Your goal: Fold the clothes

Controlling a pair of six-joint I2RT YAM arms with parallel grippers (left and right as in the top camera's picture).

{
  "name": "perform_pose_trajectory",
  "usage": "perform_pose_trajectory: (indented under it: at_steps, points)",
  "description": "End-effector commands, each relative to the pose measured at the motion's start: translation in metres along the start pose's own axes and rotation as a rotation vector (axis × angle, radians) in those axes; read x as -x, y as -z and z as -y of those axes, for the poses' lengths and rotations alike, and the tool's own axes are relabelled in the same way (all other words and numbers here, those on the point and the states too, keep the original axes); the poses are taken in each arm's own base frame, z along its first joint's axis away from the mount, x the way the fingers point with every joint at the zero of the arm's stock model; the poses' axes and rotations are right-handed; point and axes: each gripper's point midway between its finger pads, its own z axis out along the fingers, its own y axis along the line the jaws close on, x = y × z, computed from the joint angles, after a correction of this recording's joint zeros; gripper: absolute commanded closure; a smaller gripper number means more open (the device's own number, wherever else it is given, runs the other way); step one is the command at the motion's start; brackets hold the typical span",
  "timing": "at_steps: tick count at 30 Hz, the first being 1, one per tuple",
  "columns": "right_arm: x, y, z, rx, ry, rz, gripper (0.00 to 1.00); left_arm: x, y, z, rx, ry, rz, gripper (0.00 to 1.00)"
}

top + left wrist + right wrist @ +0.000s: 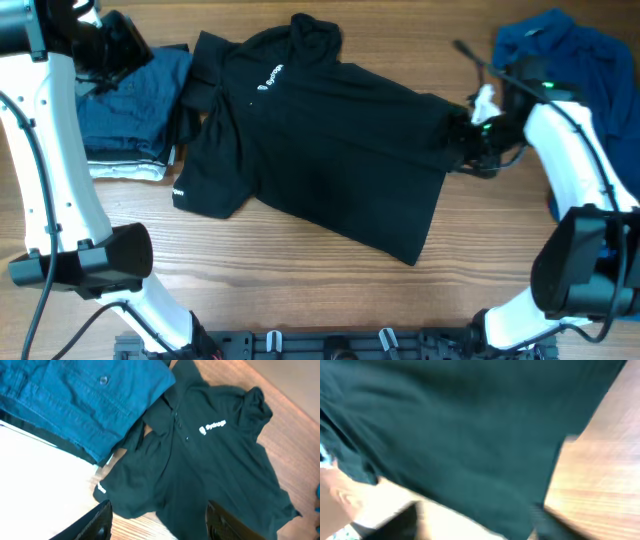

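step: likely first fold of black short-sleeved collared shirt (320, 150), mid-frame | right gripper (468, 125) at its right edge, grip unclear | left gripper (160, 507) spread, empty | next: firm hem pinch

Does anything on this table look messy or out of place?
Yes. The black shirt lies crooked across the table, its collar rumpled and one sleeve bunched up. The blue garment in the far right corner is a crumpled heap, unlike the neat folded stack on the left.
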Motion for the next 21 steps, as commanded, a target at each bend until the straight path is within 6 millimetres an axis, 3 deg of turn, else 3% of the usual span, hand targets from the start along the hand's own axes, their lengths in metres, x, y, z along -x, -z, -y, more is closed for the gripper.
perform_pose_trajectory:
  at_steps: [1,5,10,14,17,18,19,21]
  points:
    - [-0.034,-0.019,0.001,-0.115,-0.094,-0.08,0.72,-0.015,0.003,0.013,-0.024,-0.06,-0.025,0.41]
    - [-0.085,-0.058,0.015,-0.312,-0.15,-0.167,0.72,-0.024,-0.015,0.03,-0.034,-0.106,-0.052,0.39]
    - [-0.135,-0.084,0.027,-0.465,-0.195,-0.226,0.66,-0.029,-0.045,0.039,-0.034,-0.13,-0.076,0.37]
    - [-0.156,-0.098,0.049,-0.548,-0.258,-0.217,0.62,-0.037,-0.071,0.035,-0.017,-0.131,-0.115,0.36]
    - [-0.155,-0.115,0.046,-0.47,-0.252,-0.209,0.7,-0.041,-0.086,0.031,-0.008,-0.129,-0.133,0.35]
    - [-0.154,-0.12,0.044,-0.446,-0.248,-0.205,0.78,-0.043,-0.09,0.03,-0.005,-0.128,-0.139,0.35]
    - [-0.154,-0.121,0.045,-0.444,-0.246,-0.202,0.92,-0.044,-0.094,0.029,-0.002,-0.128,-0.144,0.35]
    - [-0.154,-0.121,0.046,-0.45,-0.24,-0.204,0.95,-0.045,-0.096,0.028,-0.001,-0.128,-0.147,0.35]
